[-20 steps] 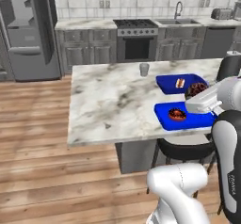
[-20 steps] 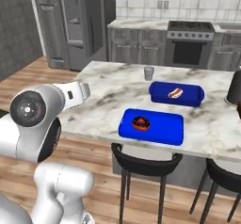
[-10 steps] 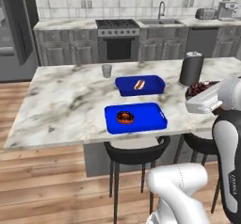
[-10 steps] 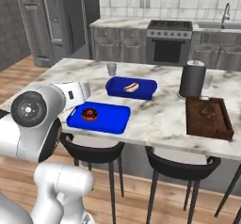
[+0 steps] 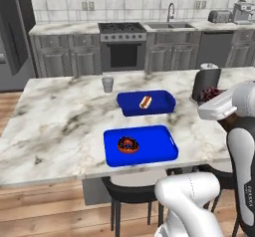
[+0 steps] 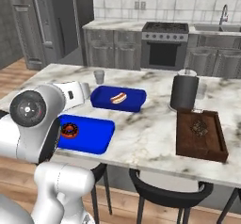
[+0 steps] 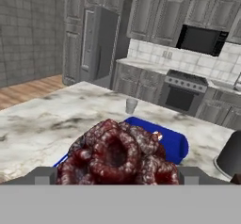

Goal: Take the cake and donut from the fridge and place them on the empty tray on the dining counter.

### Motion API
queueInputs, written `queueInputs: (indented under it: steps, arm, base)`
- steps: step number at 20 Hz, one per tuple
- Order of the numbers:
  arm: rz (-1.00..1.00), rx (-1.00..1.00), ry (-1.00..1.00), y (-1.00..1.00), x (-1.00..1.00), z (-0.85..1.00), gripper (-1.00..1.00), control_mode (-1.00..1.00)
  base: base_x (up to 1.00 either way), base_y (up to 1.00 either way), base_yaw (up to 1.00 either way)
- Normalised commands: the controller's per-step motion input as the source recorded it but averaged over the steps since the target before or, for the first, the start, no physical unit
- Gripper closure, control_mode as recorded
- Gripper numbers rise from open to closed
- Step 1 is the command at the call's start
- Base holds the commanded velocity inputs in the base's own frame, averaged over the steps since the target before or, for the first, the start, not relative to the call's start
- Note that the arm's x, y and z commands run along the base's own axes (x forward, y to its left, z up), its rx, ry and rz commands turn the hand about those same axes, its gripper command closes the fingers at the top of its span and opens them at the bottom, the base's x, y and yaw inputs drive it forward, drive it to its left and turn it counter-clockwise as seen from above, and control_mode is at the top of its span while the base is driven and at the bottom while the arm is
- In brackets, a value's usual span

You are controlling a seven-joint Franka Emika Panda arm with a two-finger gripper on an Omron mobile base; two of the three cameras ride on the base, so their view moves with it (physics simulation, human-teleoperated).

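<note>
Containers first. You have the empty tray (image 5: 141, 146) lying flat on the near part of the dining counter (image 5: 60, 126), and it now carries the donut (image 5: 128, 145) in its left half; the right half is bare blue. Just beyond it sits the deeper blue tray (image 5: 146, 103) with a hot dog (image 5: 145, 101) inside. A small grey cup (image 5: 107, 84) stands on the marble to the far left of that tray. To the right, a dark cylindrical canister (image 6: 184, 92) stands upright, and nearer than it the brown wooden tray (image 6: 201, 133) holds something small and dark that you cannot identify at this resolution.

The cake (image 7: 118, 154) is in the gripper (image 7: 117, 176): in the hand view its reddish lumpy topping sits between the two finger tips, so the jaws are clamped on it. In the left base view the cake (image 5: 211, 93) shows as a dark red patch at the end of the arm, above the right part of the counter.

Hidden: the cake's brown base is cut off low in the hand view. In the right base view the arm covers the left end of the empty tray. The fridge (image 7: 97, 45) stands far left, its door state unclear.
</note>
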Motion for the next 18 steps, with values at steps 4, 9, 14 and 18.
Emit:
queueInputs:
  steps: [4,9,14,18]
  arm:
    - [0.00,0.00,0.00,0.00,0.00,0.00,1.00,1.00]
    - [0.00,0.00,0.00,0.00,0.00,0.00,1.00,1.00]
    - [0.00,0.00,0.00,0.00,0.00,0.00,1.00,1.00]
    - [0.00,0.00,0.00,0.00,0.00,0.00,1.00,1.00]
  base:
    - [1.00,0.03,0.00]
    - [0.90,0.00,0.00]
    - [0.66,0.00,0.06]
    - [0.53,0.00,0.04]
